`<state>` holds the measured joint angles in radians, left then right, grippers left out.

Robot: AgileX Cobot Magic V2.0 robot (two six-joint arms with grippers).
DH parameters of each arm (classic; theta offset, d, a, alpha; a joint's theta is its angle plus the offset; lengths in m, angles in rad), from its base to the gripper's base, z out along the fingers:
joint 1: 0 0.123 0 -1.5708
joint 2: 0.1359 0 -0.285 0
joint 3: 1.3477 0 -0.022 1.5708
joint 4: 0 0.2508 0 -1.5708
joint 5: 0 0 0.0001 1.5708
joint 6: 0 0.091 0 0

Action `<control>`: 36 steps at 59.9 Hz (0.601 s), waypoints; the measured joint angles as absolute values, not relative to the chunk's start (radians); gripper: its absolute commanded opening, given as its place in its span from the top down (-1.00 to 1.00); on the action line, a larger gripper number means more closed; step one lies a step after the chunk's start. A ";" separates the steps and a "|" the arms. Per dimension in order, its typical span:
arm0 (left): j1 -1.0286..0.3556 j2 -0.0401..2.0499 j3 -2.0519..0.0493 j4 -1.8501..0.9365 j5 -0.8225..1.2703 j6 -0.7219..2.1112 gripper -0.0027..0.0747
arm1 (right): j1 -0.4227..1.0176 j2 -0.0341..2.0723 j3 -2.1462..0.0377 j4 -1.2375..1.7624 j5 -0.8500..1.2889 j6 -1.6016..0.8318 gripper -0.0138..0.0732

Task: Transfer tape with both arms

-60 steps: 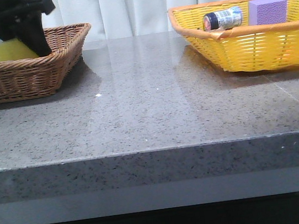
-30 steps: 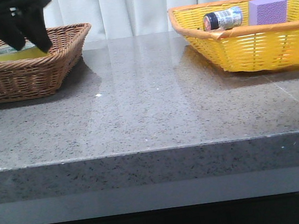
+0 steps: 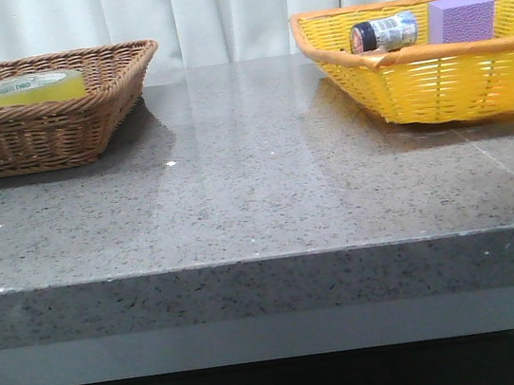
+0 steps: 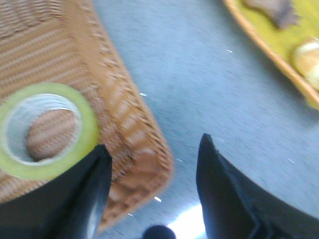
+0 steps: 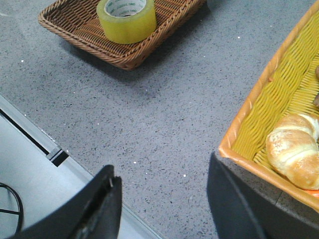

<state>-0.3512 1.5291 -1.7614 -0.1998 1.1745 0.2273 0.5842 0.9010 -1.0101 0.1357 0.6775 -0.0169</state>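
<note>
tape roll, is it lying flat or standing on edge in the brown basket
Lying flat. The tape rests in the brown basket with its core hole facing up, and neither gripper touches it.

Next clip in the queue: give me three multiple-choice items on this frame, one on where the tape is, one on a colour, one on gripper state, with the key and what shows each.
1. Where does the tape lie?
A. in the brown wicker basket
B. in the yellow basket
C. on the bare table

2. What colour is the block in the yellow basket?
A. green
B. purple
C. red

3. How is the left gripper?
A. shut on the tape
B. shut on the block
C. open, holding nothing

Key: 1 A, the front view shows the roll lying flat inside the wicker rim. 2 B, the block beside the small jar is purple. 3 C, the left wrist view shows its fingers spread with only basket rim and table between them.
</note>
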 measured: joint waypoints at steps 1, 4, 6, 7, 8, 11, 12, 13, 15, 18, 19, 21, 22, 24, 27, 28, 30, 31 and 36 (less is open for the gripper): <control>-0.362 1.515 -1.746 -0.198 1.170 0.227 -0.07 | 0.584 0.901 -1.010 0.136 0.677 -0.017 -0.26; -0.400 1.465 -1.691 -0.191 1.153 0.227 -0.07 | 0.584 0.901 -1.010 0.136 0.677 -0.017 -0.26; -0.428 1.428 -1.650 -0.190 1.138 0.227 -0.07 | 0.584 0.901 -1.010 0.136 0.677 -0.017 -0.26; -0.439 1.406 -1.625 -0.190 1.133 0.227 -0.07 | 0.584 0.901 -1.010 0.136 0.677 -0.017 -0.26; -0.455 1.392 -1.608 -0.187 1.128 0.227 -0.07 | 0.584 0.901 -1.010 0.136 0.677 -0.017 -0.26; -0.488 1.341 -1.548 -0.181 1.106 0.220 -0.07 | 0.584 0.901 -1.010 0.136 0.677 -0.017 -0.26; -0.498 1.326 -1.531 -0.177 1.100 0.217 -0.07 | 0.584 0.901 -1.010 0.136 0.677 -0.017 -0.26; -0.506 1.312 -1.514 -0.176 1.090 0.211 -0.07 | 0.584 0.901 -1.010 0.136 0.677 -0.017 -0.26; -0.523 1.285 -1.478 -0.170 1.076 0.203 -0.07 | 0.584 0.901 -1.010 0.136 0.677 -0.017 -0.26; -0.549 1.231 -1.407 -0.153 1.054 0.181 -0.07 | 0.584 0.901 -1.010 0.136 0.677 -0.017 -0.26; -0.556 1.219 -1.389 -0.148 1.049 0.173 -0.07 | 0.584 0.901 -1.010 0.136 0.677 -0.017 -0.26; -0.571 1.188 -1.345 -0.129 1.033 0.150 -0.07 | 0.584 0.901 -1.010 0.136 0.677 -0.017 -0.26; -0.578 1.175 -1.328 -0.120 1.026 0.140 -0.07 | 0.584 0.901 -1.010 0.136 0.677 -0.017 -0.26; -0.587 1.145 -1.285 -0.099 1.012 0.115 -0.07 | 0.584 0.901 -1.010 0.136 0.677 -0.017 -0.26; -0.594 1.104 -1.228 -0.065 0.991 0.081 -0.07 | 0.584 0.901 -1.010 0.136 0.677 -0.017 -0.26; -0.594 1.093 -1.212 -0.057 0.980 0.072 -0.07 | 0.584 0.901 -1.010 0.136 0.677 -0.017 -0.26; -0.596 1.070 -1.181 -0.047 0.966 0.050 -0.07 | 0.584 0.901 -1.010 0.136 0.677 -0.017 -0.26; -0.596 1.053 -1.158 -0.040 0.953 0.041 -0.07 | 0.584 0.901 -1.010 0.136 0.677 -0.017 -0.26; -0.596 0.989 -1.072 -0.024 0.899 0.006 -0.07 | 0.584 0.901 -1.010 0.140 0.677 -0.017 -0.26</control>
<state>-0.5958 0.9886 -1.0725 -0.0242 0.8990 0.0064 0.5842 0.9010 -1.0101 0.1404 0.6775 -0.0169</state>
